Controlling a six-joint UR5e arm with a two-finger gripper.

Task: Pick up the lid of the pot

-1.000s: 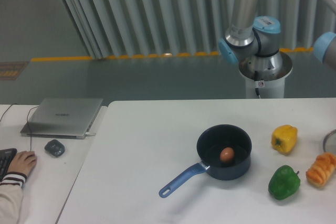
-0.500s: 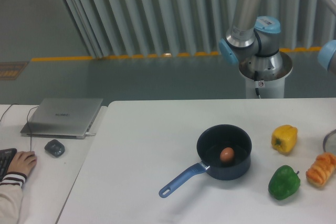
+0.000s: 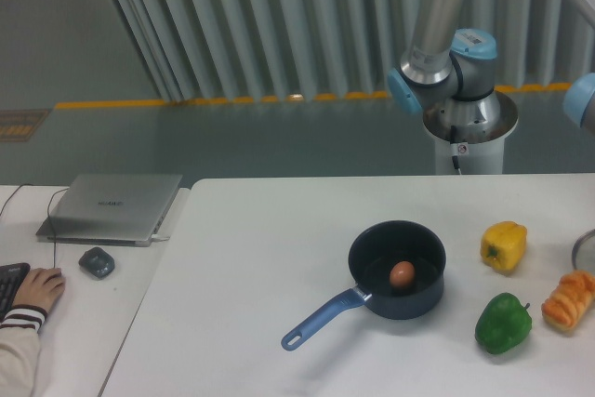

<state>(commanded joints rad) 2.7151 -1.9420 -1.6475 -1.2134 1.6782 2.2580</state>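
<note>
So nearest the camera there's a green pepper (image 3: 503,324), and a bit right of it some orangey bread (image 3: 568,302). The dark pot (image 3: 400,299) is left of those, with a brown egg (image 3: 402,274) inside and its blue handle (image 3: 321,320) aimed at the worktop's near left.

Just past the bread is what's probably the pot lid (image 3: 586,253), half cut off by the frame, on the worktop (image 3: 251,248) and well in from its far edge. Looks round, so no real long axis, and no knob visible. The yellow pepper (image 3: 504,246) is left of it.

The arm (image 3: 444,25) shows up past the far edge, so the lid's on its near side. Claw's out of shot: can't tell if it's spread or closed, or which way the lid lies from it.
</note>
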